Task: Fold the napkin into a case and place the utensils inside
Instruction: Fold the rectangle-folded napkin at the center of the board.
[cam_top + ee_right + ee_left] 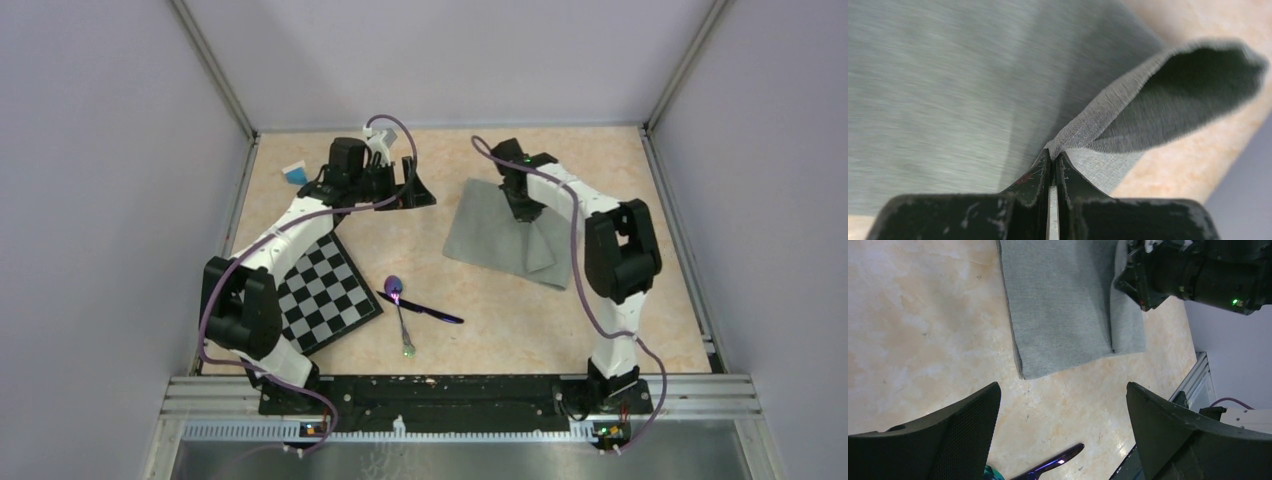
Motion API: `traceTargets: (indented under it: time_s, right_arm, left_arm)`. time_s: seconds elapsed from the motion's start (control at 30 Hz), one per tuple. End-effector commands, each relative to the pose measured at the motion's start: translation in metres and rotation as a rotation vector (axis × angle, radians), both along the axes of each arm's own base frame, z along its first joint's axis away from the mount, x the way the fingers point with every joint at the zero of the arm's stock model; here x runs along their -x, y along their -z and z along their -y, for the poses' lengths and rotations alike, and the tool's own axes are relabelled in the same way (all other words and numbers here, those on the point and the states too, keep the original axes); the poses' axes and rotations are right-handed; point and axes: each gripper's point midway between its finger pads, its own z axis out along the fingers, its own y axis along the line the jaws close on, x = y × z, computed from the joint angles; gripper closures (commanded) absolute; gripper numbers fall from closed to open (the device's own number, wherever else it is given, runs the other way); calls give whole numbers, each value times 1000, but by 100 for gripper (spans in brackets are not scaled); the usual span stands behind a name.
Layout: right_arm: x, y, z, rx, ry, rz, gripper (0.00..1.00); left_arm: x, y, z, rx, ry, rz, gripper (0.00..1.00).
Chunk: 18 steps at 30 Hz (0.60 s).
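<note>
Seen from above, one napkin (495,235) lies right of centre on the table (500,330). Two utensils (395,288) lie crossed beside one checkered board (330,290).

In the left wrist view, the left gripper (1063,390) gapes wide and holds nothing.

In the right wrist view, the right gripper (1052,156) is pinched tight on the napkin's lifted edge.

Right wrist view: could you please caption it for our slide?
Shut right gripper pinching a raised fold of the napkin.

Napkin (490,240) grey-green; spoon (403,325) iridescent purple; board (325,290) black-white checkered.
</note>
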Motion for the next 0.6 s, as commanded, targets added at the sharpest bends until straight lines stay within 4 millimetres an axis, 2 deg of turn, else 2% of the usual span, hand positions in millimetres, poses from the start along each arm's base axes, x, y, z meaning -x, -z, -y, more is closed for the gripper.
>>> traceTargets:
  time_s: [0.0,0.1,0.23,0.4,0.57]
  right_arm:
    - [-8,3,-63,-94,-83,-21,100]
    - [-16,5,-91,-150,-103,-13,100]
    - [-24,4,-115,-225,-105,-7,100]
    - [-29,4,-135,-308,-105,-19,100]
    - [-32,11,-142,-331,-88,-45,100]
  left_arm:
    - [-2,-23,-3,22,-1,83,1]
    - [-3,-22,-5,20,-6,83,1]
    - [-5,-20,-8,24,-11,75,1]
    - [-7,-19,-11,33,-16,68,1]
    - [-7,-20,-13,37,-19,70,1]
